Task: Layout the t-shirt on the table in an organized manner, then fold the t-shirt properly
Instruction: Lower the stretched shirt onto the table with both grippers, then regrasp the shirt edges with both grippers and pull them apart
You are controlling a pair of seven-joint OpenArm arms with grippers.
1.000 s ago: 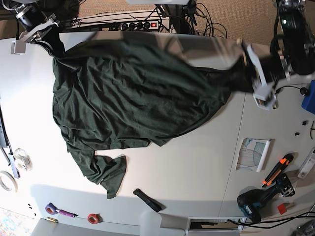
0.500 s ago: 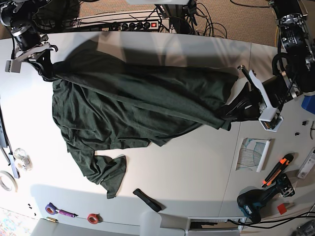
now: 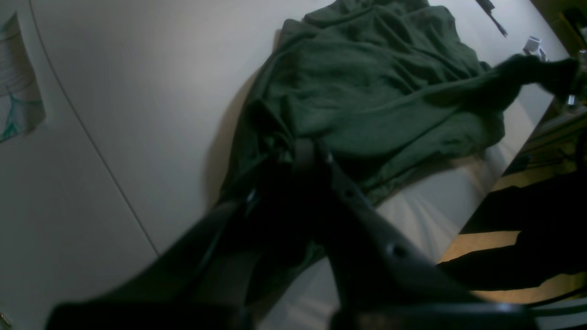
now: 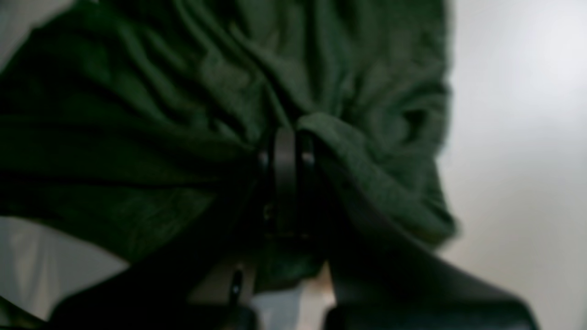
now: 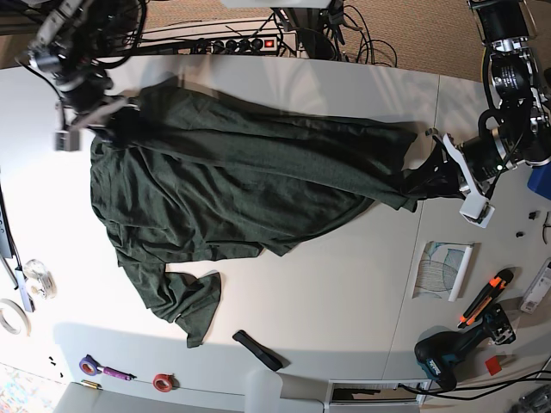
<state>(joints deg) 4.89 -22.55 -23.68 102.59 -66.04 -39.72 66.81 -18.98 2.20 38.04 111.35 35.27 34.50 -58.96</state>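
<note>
A dark green, wrinkled cotton t-shirt (image 5: 241, 181) is lying spread across the back half of the white bench (image 5: 327, 292), stretching between the two arms. The left hand (image 5: 424, 182) is gripping the shirt's edge at the base view's right end; its jaws are sitting narrow, pinched onto a gathered fold of fabric. In the left wrist view that bunched cloth is held well above the bench surface. The right hand (image 5: 105, 129) is clamping the opposite corner near the back left of the base view, and its jaws are likewise closing tightly on a ridge of cloth. One sleeve is trailing toward the front edge, lying flat and apart from both hands. A printed paper sheet (image 5: 443, 268), an orange-and-black utility knife (image 5: 485, 297) and a black-and-teal cordless drill (image 5: 452, 353) are resting well apart from the shirt.
</note>
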